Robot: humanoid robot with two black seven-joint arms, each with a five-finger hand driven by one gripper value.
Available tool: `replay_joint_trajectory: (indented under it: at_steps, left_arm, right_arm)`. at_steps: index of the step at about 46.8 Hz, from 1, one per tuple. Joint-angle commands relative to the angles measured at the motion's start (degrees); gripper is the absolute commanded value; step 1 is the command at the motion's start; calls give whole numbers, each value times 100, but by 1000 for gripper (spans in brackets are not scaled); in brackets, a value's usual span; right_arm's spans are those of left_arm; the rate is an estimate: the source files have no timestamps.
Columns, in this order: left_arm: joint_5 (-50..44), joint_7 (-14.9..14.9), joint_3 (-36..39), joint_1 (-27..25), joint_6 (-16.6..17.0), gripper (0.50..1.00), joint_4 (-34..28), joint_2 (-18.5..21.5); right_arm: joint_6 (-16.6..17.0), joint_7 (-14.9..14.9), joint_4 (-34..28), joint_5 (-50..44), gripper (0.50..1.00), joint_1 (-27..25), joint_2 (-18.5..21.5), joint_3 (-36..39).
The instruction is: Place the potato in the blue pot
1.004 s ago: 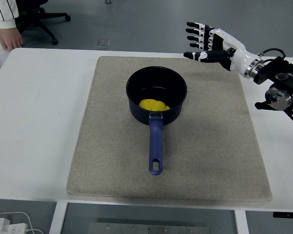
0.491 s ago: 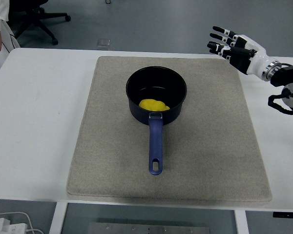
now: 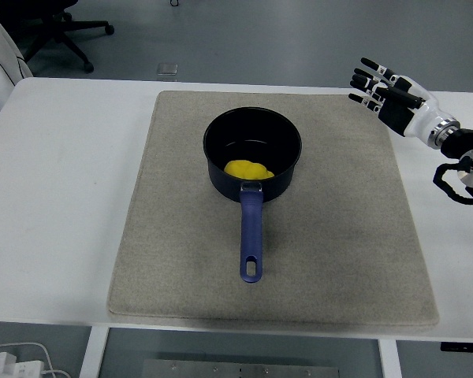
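a person's white sleeve (image 3: 0, 55) shows at top left. the yellow potato (image 3: 247, 169) lies inside the blue pot (image 3: 252, 157) on the grey mat (image 3: 339, 236). the right hand (image 3: 388, 90) hovers empty at the mat's far right corner, fingers spread.

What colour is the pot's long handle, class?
Blue, a lighter, more purplish blue than the dark pot; the handle shows clearly in the head view.

A grey smooth floor (image 3: 244, 35) is seen beyond the white table (image 3: 63, 181). A black office chair base with castors (image 3: 59, 31) stands at the upper left. A small square floor plate (image 3: 167, 69) is set into the floor. White cables and a plug (image 3: 12, 361) lie below the table's near edge.
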Motion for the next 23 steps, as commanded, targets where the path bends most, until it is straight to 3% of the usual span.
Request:
replay_joint_trajectory:
  at_steps: [1,9,17,23]
  left_arm:
    - [0,0,0,0,0,996,0,0]
    - [0,0,0,0,0,996,0,0]
    - [0,0,0,0,0,996,0,0]
    - [0,0,0,0,0,996,0,0]
  right_arm:
    - [-106,7,-19,-276,932,-5,-6,-10]
    - [-98,25,-37,-374,932,-5,-15,16]
    - [-62,402,-37,-400,932,3,-94,25]
    - [-62,455,-37,-400,932,3,-103,51]
